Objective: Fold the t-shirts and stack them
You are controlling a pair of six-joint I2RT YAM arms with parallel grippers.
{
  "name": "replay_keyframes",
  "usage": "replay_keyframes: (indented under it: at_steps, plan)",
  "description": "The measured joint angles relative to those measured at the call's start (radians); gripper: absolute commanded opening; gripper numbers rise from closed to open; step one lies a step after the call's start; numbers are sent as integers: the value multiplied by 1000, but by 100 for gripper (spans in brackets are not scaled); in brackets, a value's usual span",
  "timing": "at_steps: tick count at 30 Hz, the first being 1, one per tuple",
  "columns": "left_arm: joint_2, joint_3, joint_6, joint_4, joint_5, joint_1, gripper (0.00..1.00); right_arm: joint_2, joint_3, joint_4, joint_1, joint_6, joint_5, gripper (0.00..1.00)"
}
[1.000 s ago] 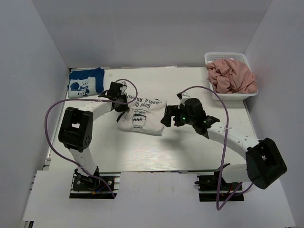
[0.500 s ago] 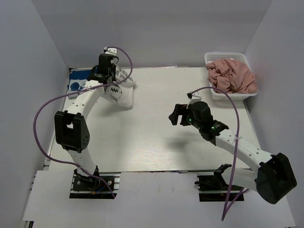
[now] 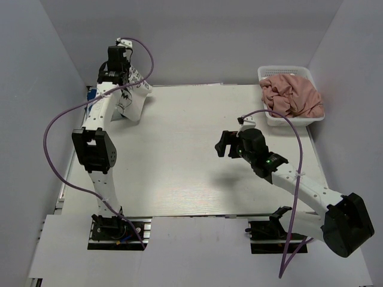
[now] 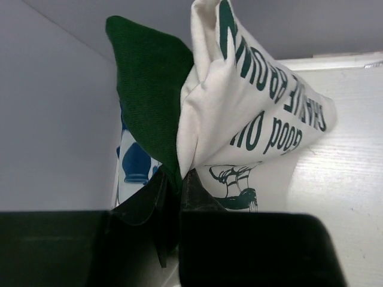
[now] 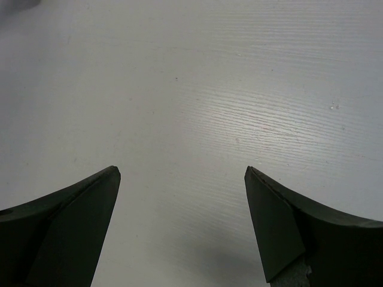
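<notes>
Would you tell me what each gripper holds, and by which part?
Left gripper pinches the white-and-green t-shirt where its green and white cloth meet; right gripper is open, empty.

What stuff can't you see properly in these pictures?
- Blue cartoon-print t-shirt: only a sliver shows in the left wrist view, behind the hanging white green-lettered t-shirt. The left arm covers most of it in the top view.
- Dusty pink cloth in the white mesh basket: it is crumpled, so the top view does not show how many shirts there are.
- White shirt's lettering: folds hide part of it in both views.
</notes>
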State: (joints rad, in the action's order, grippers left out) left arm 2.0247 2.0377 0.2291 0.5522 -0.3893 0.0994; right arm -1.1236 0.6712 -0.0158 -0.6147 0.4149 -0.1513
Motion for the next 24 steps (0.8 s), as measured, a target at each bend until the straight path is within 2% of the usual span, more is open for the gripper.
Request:
replay_keyframes:
  at_steps: [6, 17, 20, 24]
  plan:
    - [30, 105, -13, 60, 82, -34, 0, 0, 0, 0, 0, -7, 0, 90]
    - [40, 123, -50, 86, 143, -128, 0, -6, 5, 18, 0, -19, -4, 90]
    - [85, 140, -62, 55, 151, -172, 0, -30, 25, 19, 0, -26, -7, 90]
    - [221, 223, -84, 24, 166, -234, 0, -81, 61, 22, 0, -32, -11, 90]
